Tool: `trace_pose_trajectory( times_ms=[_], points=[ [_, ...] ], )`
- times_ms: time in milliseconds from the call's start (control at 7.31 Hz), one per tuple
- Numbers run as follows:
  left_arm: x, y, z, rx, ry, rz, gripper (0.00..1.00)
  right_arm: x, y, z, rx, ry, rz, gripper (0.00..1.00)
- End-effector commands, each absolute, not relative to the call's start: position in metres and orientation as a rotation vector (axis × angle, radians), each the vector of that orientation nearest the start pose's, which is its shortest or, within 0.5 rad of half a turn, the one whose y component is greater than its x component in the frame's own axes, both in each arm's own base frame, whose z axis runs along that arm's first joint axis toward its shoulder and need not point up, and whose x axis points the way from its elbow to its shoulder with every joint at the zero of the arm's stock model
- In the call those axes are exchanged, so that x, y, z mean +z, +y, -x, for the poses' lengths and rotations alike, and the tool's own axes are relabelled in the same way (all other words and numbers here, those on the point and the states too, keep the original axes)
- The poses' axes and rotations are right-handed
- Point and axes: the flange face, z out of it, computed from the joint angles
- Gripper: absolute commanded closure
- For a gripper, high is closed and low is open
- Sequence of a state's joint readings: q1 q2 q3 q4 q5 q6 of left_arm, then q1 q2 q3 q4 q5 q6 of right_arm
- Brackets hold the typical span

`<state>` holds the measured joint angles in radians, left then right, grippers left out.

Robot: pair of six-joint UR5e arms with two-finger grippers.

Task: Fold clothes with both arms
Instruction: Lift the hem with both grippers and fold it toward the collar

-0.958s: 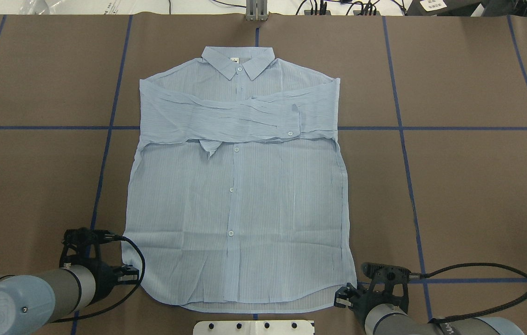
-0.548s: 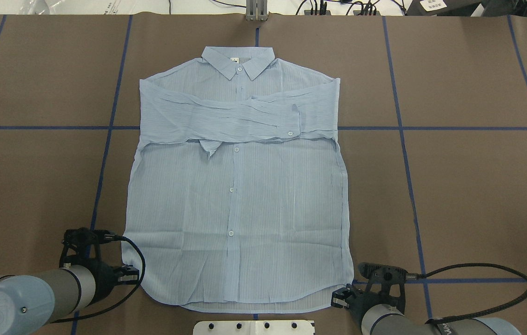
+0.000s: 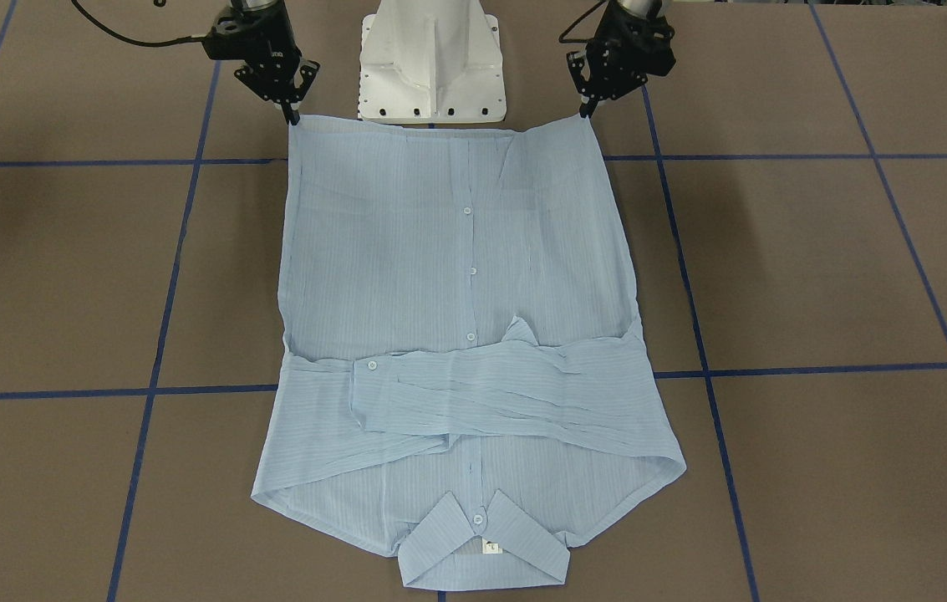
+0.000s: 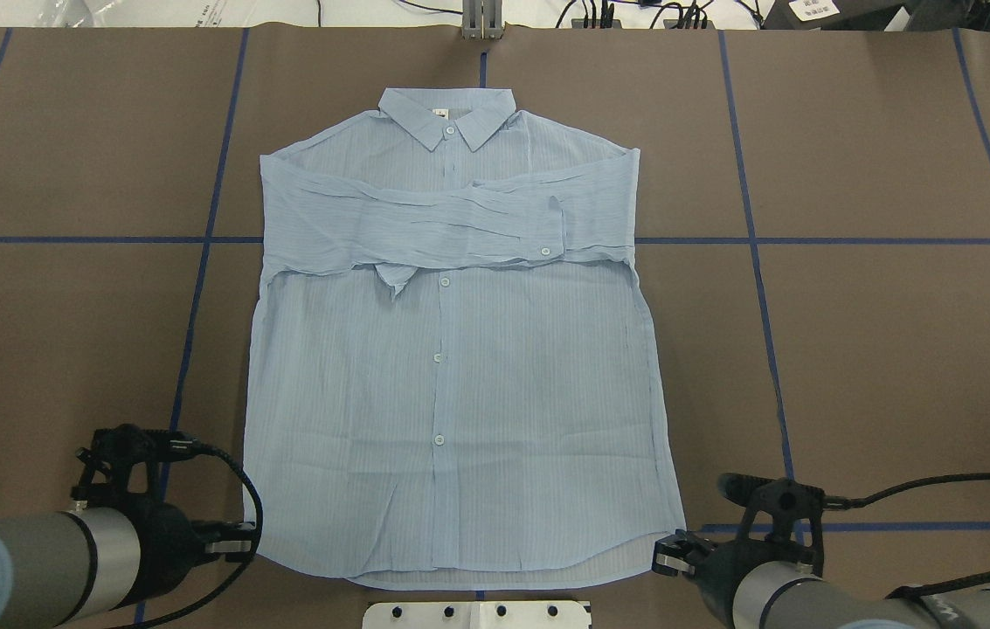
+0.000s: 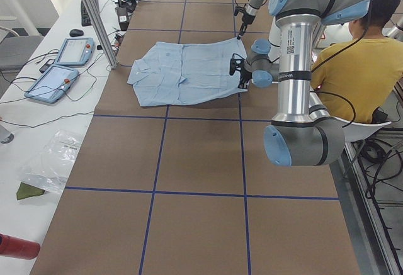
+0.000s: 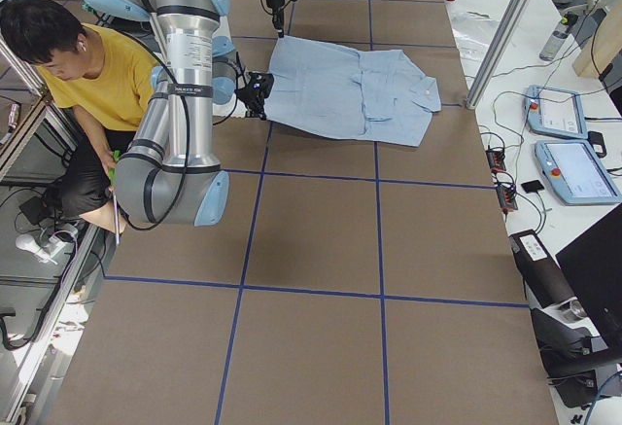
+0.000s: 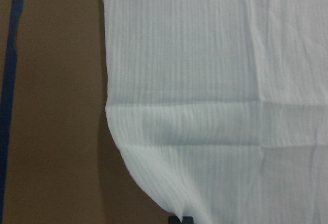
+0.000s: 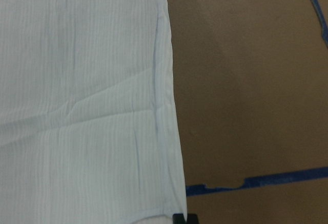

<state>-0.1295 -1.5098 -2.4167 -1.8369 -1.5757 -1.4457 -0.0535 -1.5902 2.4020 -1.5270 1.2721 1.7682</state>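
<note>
Shirt (image 4: 460, 384) was laid flat, front up and buttoned, mid-tabletop (image 4: 896, 349), with collar (image 4: 446, 114) at far side. Sleeves (image 4: 425, 223) were already folded across chest. Body folds were judged not yet done, so approx. halfway at most. L tool (image 3: 587, 110) was closed on one corner of hem (image 4: 477, 577) and R tool (image 3: 292, 114) on the other, jaws narrow w/ cloth pinched. Vs. 0.5 s earlier, both tools were raised. Hem was drawn along w/ them, and lower wrinkles were pulled smoother.
</note>
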Motion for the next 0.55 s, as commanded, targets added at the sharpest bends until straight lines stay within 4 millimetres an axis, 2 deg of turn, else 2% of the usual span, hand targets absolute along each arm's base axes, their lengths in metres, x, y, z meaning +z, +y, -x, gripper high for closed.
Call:
trace_pose_trajectory(
  times_ms=[0,137,274,411],
  points=[
    [0.189,-0.154,-0.266,0.090,1.123,0.005,1.00,0.210,-0.127,0.291,0.183,-0.897,-0.021,1.00],
    [0.177,-0.153,-0.261,0.112,1.150,0.054,1.00,0.198,-0.126,0.286,0.176,-0.917,0.007,1.00],
    [0.178,-0.157,-0.270,0.103,1.136,0.051,1.00,0.204,-0.134,0.288,0.200,-0.874,-0.012,1.00],
    [0.192,-0.172,-0.297,0.079,1.091,0.028,1.00,0.207,-0.146,0.302,0.225,-0.858,-0.038,1.00]
  ],
)
